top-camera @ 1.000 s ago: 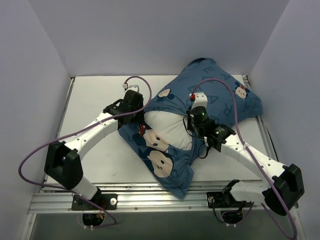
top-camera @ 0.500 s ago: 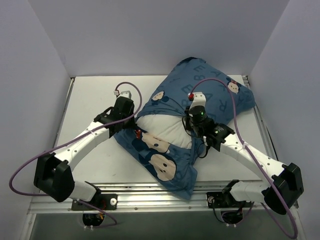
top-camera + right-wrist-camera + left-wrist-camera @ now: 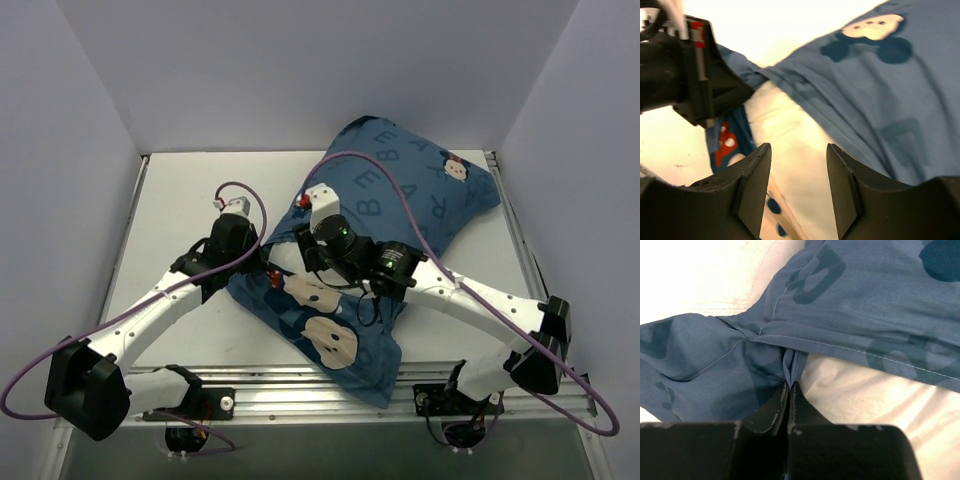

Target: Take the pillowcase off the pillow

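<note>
The blue printed pillowcase [image 3: 400, 190] lies across the table from the back right to the front middle. My left gripper [image 3: 265, 272] is at its left edge, shut on a bunched fold of the blue fabric [image 3: 790, 371]. White pillow [image 3: 865, 395] shows just right of that fold. My right gripper [image 3: 306, 260] hovers over the case's opening. Its jaws stand open around nothing, above bare white pillow [image 3: 790, 135], with the pillowcase [image 3: 880, 100] to the right. The left gripper [image 3: 751, 91] shows at upper left in the right wrist view.
The white table [image 3: 180, 200] is boxed in by pale walls on the left, back and right. A metal rail [image 3: 300, 385] runs along the near edge by the arm bases. Purple cables loop over both arms.
The right gripper opened, let go and swung left over the case's opening. The left gripper closed on the fabric edge and drew back toward the near left. The pillow shifted left.
</note>
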Controlling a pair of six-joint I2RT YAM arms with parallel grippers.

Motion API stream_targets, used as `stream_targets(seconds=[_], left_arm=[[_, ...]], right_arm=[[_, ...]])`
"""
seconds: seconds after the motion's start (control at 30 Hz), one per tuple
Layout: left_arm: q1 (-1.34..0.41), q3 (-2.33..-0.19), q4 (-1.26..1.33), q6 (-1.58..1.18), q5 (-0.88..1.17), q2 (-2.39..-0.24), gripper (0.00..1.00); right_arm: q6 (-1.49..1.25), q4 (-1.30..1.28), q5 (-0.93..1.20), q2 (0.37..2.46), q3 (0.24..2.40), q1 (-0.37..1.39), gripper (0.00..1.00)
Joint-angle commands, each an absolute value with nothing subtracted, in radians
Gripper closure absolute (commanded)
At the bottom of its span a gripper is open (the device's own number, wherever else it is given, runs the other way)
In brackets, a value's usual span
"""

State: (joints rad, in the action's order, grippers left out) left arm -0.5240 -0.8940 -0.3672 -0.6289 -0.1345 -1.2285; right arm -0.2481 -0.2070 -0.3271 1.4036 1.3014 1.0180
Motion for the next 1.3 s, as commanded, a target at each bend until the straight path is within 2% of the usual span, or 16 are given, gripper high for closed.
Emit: stream_targets(seconds=[0.0,0.1,0.27,0.4,0.47,0.57,0.6,0.7,0.9,1.03,1.07,1.17,1.2,1.27], left_arm=[[-0.517,-0.845,-0.362,-0.656,-0.101,-1.177,0.98],[-0.517,-0.816,-0.350,-0.675,-0.094,-1.152,0.98],[-0.517,-0.776,-0.334,-0.698,-0.089,-1.111,0.98],[-0.517,-0.743,-0.324,-0.712,-0.081,-1.072,0.98],[-0.515,-0.721,-0.324,-0.721,-0.077,-1.060,0.98],[-0.515,-0.695,-0.325,-0.726,-0.075,-1.035,0.98],[-0.517,-0.689,-0.324,-0.727,-0.072,-1.022,0.98],[-0.515,-0.670,-0.314,-0.733,-0.064,-1.003,0.98],[-0.517,-0.663,-0.299,-0.742,-0.057,-1.003,0.98],[-0.517,-0.660,-0.299,-0.750,-0.055,-0.997,0.98],[-0.517,-0.658,-0.302,-0.753,-0.055,-0.994,0.98],[-0.515,-0.650,-0.310,-0.762,-0.057,-0.974,0.98],[-0.517,-0.649,-0.313,-0.762,-0.055,-0.966,0.98],[-0.515,-0.655,-0.331,-0.768,-0.046,-0.959,0.98]], right_arm=[[-0.224,-0.227,-0.383,1.469,1.365,1.080,0.56],[-0.221,-0.203,-0.371,1.519,1.376,1.106,0.58],[-0.258,-0.164,-0.385,1.595,1.348,1.114,0.68],[-0.311,-0.158,-0.492,1.638,1.315,1.106,0.68],[-0.346,-0.182,-0.555,1.661,1.312,1.089,0.62],[-0.393,-0.213,-0.603,1.677,1.319,1.078,0.42],[-0.402,-0.219,-0.620,1.680,1.324,1.078,0.31],[-0.428,-0.230,-0.620,1.689,1.331,1.078,0.16],[-0.431,-0.218,-0.537,1.776,1.321,1.081,0.02],[-0.457,-0.218,-0.506,1.870,1.296,1.077,0.00],[-0.465,-0.215,-0.508,1.881,1.290,1.072,0.02],[-0.494,-0.192,-0.488,1.901,1.259,1.026,0.34],[-0.506,-0.189,-0.485,1.901,1.250,1.011,0.60],[-0.503,-0.183,-0.471,1.888,1.252,0.965,0.86]])
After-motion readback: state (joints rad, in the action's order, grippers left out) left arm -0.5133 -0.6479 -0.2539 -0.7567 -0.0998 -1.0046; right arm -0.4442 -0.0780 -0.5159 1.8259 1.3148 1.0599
